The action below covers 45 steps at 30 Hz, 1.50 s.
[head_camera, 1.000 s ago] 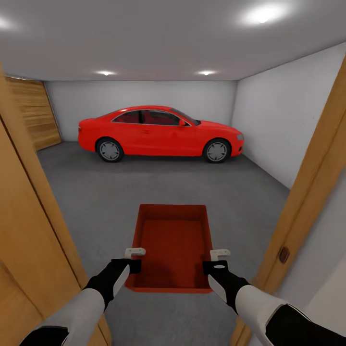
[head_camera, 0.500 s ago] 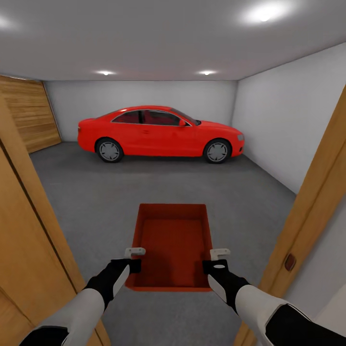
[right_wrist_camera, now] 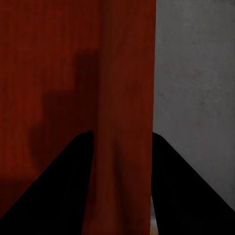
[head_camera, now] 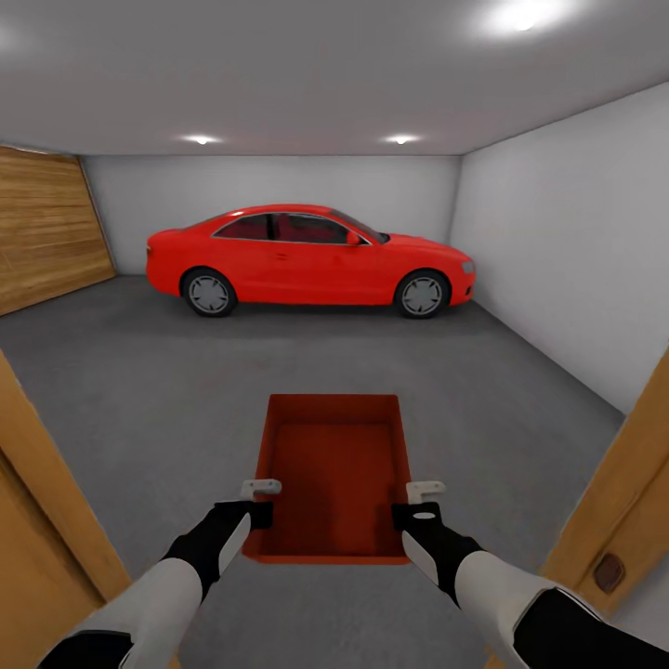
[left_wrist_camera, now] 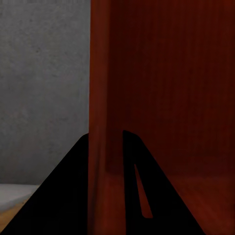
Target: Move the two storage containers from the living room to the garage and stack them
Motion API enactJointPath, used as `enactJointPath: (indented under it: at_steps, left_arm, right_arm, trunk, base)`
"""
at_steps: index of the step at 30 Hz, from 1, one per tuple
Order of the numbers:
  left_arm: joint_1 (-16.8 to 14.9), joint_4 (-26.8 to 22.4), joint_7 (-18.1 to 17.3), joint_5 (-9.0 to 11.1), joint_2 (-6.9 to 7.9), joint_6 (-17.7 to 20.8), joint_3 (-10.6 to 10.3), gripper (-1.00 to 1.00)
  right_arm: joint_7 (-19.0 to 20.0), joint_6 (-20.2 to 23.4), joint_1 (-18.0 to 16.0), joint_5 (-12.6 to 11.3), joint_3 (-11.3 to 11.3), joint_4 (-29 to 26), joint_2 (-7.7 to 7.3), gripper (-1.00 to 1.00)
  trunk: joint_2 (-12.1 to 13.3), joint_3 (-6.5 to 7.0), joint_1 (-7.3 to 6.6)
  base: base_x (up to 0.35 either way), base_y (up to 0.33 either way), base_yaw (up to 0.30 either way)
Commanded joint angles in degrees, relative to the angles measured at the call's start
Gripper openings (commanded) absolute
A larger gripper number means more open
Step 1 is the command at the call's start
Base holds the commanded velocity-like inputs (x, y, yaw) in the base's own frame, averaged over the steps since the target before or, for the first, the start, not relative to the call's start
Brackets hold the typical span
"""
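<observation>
Garage point(head_camera: 279, 186): white walls, grey concrete floor point(head_camera: 139, 390), 1 red car point(head_camera: 307, 255) at back. 1 storage container point(head_camera: 334, 474), held above floor between 2 grippers: left gripper point(head_camera: 260, 486) & right gripper point(head_camera: 426, 487) each clamped on a side wall.

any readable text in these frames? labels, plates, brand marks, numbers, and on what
None readable.
Red car: no plate, badge or lettering can be made out from the side.
Storage container, held by the left gripper and the right gripper: plain orange-red walls, no label, also up close in both wrist views.
Garage walls, wood door frame and concrete floor: no signs or markings.
</observation>
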Motion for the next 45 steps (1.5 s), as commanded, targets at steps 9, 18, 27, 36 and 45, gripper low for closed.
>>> enactJointPath:
  at_steps: [9,18,27,36,45]
  left_arm:
    - [0.0,-0.2,0.6,-1.0,-0.31,0.4,0.9,-1.0]
    - [0.0,-0.4,0.6,-1.0,-0.31,0.4,0.9,-1.0]
    - [0.0,-0.1,0.7,-1.1,-0.39,0.4,1.0,-1.0]
    - [0.0,0.0,0.7,-1.0,-0.31,0.4,1.1,-1.0]
    - [0.0,0.0,0.7,-1.0,-0.31,0.4,1.1,-1.0]
  right_arm:
    - [-0.5,0.4,-0.1,1.5,-1.1,-0.2,0.02,-1.0]
    - [-0.5,0.4,-0.1,1.5,-1.1,-0.2,-0.05,-1.0]
    - [-0.5,0.3,-0.1,1.5,-1.1,-0.2,-0.06,-1.0]
    - [-0.5,0.3,-0.1,1.5,-1.1,-0.2,-0.06,-1.0]
    - [-0.5,0.3,-0.1,1.6,-1.1,-0.2,-0.05,-1.0]
  trunk:
    - [-0.1,-0.12,0.07]
    - [-0.1,-0.12,0.07]
    - [-0.1,-0.12,0.07]
    - [-0.1,-0.12,0.07]
    - [-0.1,-0.12,0.07]
  base:
    - [0.181,0.0,0.0]
    - [0.005,0.0,0.0]
    - [0.119,0.0,0.0]
    - [0.315,0.0,0.0]
    - [0.32,0.0,0.0]
